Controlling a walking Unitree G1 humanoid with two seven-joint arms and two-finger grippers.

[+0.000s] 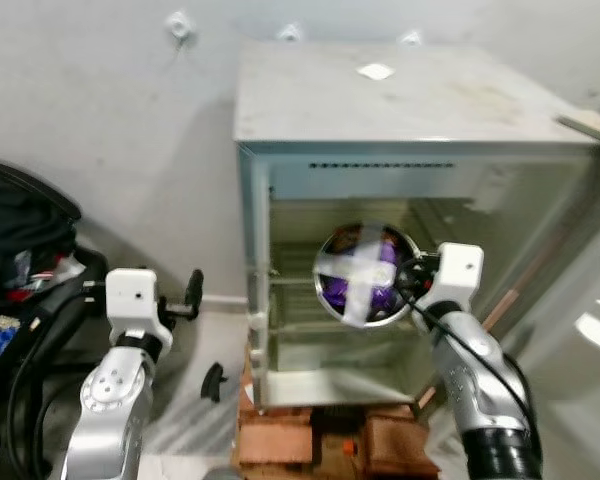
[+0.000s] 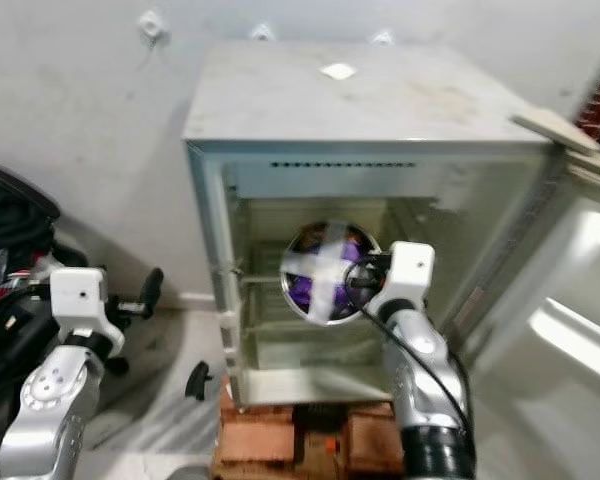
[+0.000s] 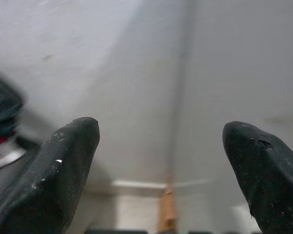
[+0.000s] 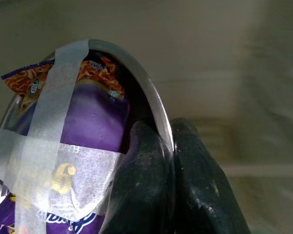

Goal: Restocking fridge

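Gripping the thin rim of a round steel bowl, right gripper with its two black fingers pinched nearly together, one inside the rim and one outside. Tipped on edge, mouth facing the camera, held in front of the open fridge at the level of its middle compartment. Packed inside the bowl: a purple snack packet with an orange printed corner and glossy crinkled film. Strapped across the mouth, two bands of pale translucent tape crossing in an X, a yellow digit showing through one band.

Boxy, off-white, with a flat and slightly stained top; door swung wide on the robot's right, a moulded shelf along its inner face. Dull greenish interior, with thin wire racks; blurred, so contents cannot be told. Propped beneath the cabinet, rough reddish bricks.

Raised at the robot's left, near a grey plaster wall, left gripper spread wide with nothing between the rounded matte fingers. Heaped at the far left, dark bags and black cables.
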